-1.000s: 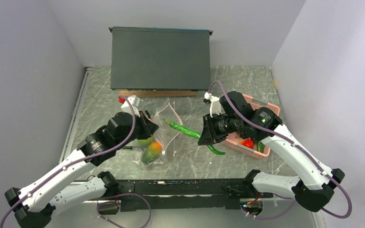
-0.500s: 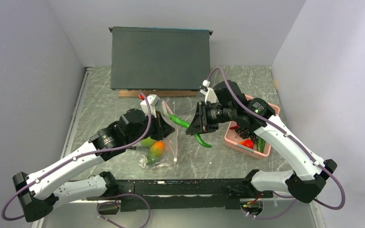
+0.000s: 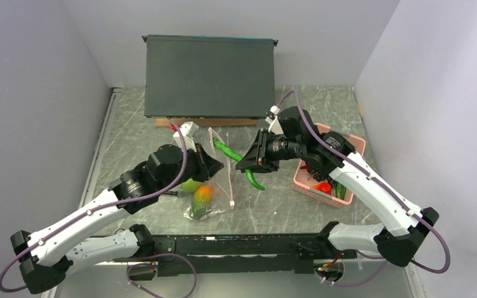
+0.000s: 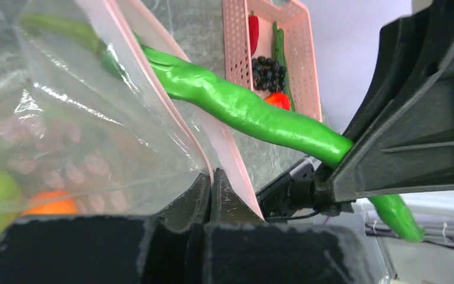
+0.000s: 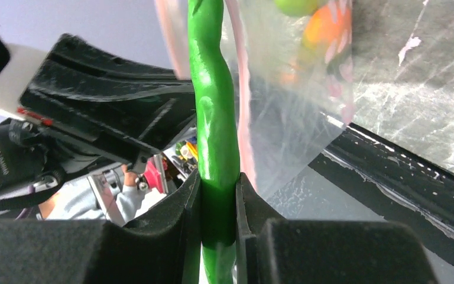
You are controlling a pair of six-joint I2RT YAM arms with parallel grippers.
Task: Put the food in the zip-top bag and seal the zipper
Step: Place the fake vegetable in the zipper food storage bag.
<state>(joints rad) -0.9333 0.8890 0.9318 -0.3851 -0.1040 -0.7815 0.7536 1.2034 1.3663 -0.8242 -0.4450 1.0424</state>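
Since a second ago: leftward shift of the right pincer [image 5: 219, 201], rightward shift of the left pincer [image 4: 211, 183], with less gap between them.

Nearest, on the table [image 3: 286, 208]: lower part of the zip-top bag [image 3: 217, 186], with a lime-green fruit [image 3: 190, 185] and an orange-yellow piece [image 3: 202, 195] inside, both blurred through the plastic in the wrist views.

Above that: left pincer clenched flat on the bag's mouth edge at the zipper [image 4: 174, 112], holding the mouth raised.

Just beside: right pincer grasping a long green vegetable [image 4: 242, 109] partway along, jaws slightly apart around it. Far end between the two pink edges of the mouth, depth hard to judge; near end cut off below the fingers in the right wrist view.

Further right: pink basket [image 3: 348, 139] with a red chili [image 4: 254, 29], dark berries [image 4: 267, 68] and a dark green cucumber [image 4: 279, 44], partly hidden from above by the right arm [image 3: 372, 186].

Farthest: dark box [image 3: 210, 76].
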